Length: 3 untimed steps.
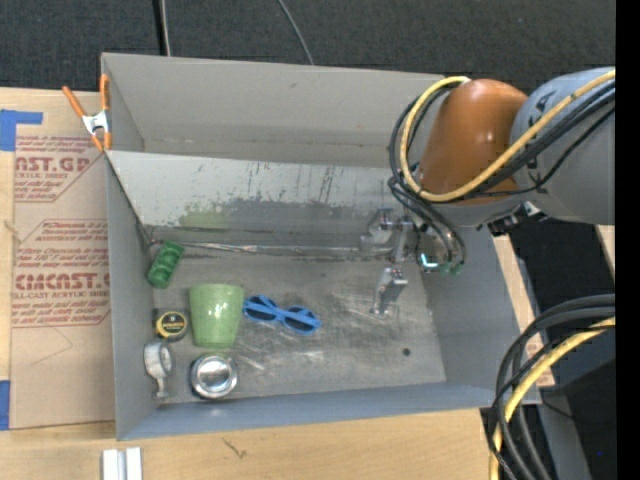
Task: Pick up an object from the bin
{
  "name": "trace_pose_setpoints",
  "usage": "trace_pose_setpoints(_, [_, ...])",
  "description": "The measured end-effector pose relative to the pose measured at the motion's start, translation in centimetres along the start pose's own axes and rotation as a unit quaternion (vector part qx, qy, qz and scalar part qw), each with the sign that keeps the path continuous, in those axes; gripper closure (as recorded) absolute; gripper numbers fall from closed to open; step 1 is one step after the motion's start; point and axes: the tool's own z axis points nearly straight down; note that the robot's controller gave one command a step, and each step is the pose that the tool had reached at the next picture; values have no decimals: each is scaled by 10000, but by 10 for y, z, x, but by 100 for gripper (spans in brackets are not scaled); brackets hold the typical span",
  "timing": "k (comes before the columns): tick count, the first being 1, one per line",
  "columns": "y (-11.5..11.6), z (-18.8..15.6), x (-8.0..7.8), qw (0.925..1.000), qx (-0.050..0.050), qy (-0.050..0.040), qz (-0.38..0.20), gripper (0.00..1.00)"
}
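Observation:
My gripper (388,263) hangs over the bare floor in the right half of the bin, open, with nothing between its fingers. Nearest to it, some way to the left, blue sunglasses (282,314) lie flat on the floor. Further left a pale green cup (215,313) stands beside them.
Along the bin's left side lie a green ribbed cylinder (164,264), a small yellow and black tape measure (172,324), a shiny round metal lid (213,376) and a small grey piece (157,361). The arm with its orange cover and cables comes in over the right rim.

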Motion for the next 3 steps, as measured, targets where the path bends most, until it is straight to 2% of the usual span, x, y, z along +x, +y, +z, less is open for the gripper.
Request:
trace_pose_setpoints(1, [49, 85, 7, 10000, 4, -77, 13, 0])
trace_pose_setpoints(2, [83, 79, 30, 9996, -1, -58, -259, 0])
trace_pose_setpoints(3, [82, 77, 28, 9997, -1, -93, -246, 100])
